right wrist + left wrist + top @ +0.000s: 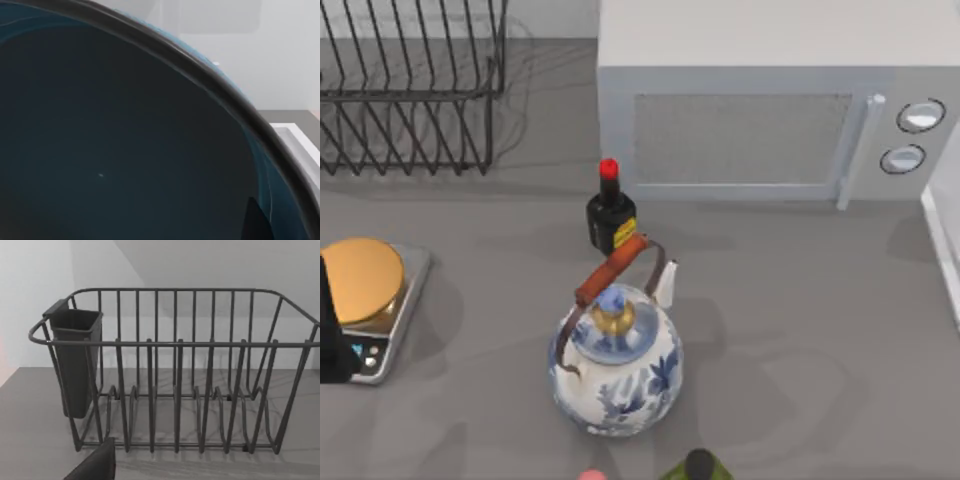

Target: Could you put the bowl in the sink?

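Observation:
The bowl (pixel 125 150) sits right up against the camera in the right wrist view, with a dark teal inside and a dark rim curving across. One dark fingertip (pixel 256 222) of my right gripper lies against the bowl's inner wall near the rim, so the gripper is shut on the bowl. Past the rim a white raised edge of the sink (pixel 294 137) shows, and it also runs along the right side of the top view as the sink (pixel 944 240). My left arm (pixel 328 340) is parked at the table's left edge.
A blue-and-white teapot (pixel 617 360) stands mid-table with a dark sauce bottle (pixel 610 212) behind it. A microwave (pixel 770 110) fills the back right, a wire dish rack (pixel 410 85) the back left. A kitchen scale (pixel 375 300) lies at the left. A dark bottle top (pixel 698 466) shows at the front edge.

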Robot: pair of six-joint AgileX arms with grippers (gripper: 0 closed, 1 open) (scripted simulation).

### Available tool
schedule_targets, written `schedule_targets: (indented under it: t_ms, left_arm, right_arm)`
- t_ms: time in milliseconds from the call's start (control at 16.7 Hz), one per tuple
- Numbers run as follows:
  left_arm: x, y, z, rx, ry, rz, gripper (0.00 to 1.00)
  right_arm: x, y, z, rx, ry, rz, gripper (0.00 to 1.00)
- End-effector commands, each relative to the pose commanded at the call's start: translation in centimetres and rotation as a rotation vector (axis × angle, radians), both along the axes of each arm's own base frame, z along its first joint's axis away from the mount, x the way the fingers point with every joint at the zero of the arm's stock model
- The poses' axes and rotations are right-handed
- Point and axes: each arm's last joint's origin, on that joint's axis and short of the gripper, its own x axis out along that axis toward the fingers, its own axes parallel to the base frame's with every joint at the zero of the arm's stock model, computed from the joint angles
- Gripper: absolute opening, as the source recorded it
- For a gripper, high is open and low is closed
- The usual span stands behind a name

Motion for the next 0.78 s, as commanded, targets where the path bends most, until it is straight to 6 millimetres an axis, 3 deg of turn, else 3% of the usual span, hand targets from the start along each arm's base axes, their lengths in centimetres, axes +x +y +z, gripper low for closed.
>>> schedule_targets:
  t_ms: [180, 780]
  left_arm:
    - [0.0, 0.0, 0.0, 0.0, 0.0, 0.0, 1.0]
    - [0.0, 0.0, 0.0, 0.0, 0.0, 0.0, 1.0]
  right_arm:
    - [0.0, 0.0, 0.0, 0.0, 0.0, 0.0, 0.0]
    - [0.0, 0.0, 0.0, 0.0, 0.0, 0.0, 0.75]
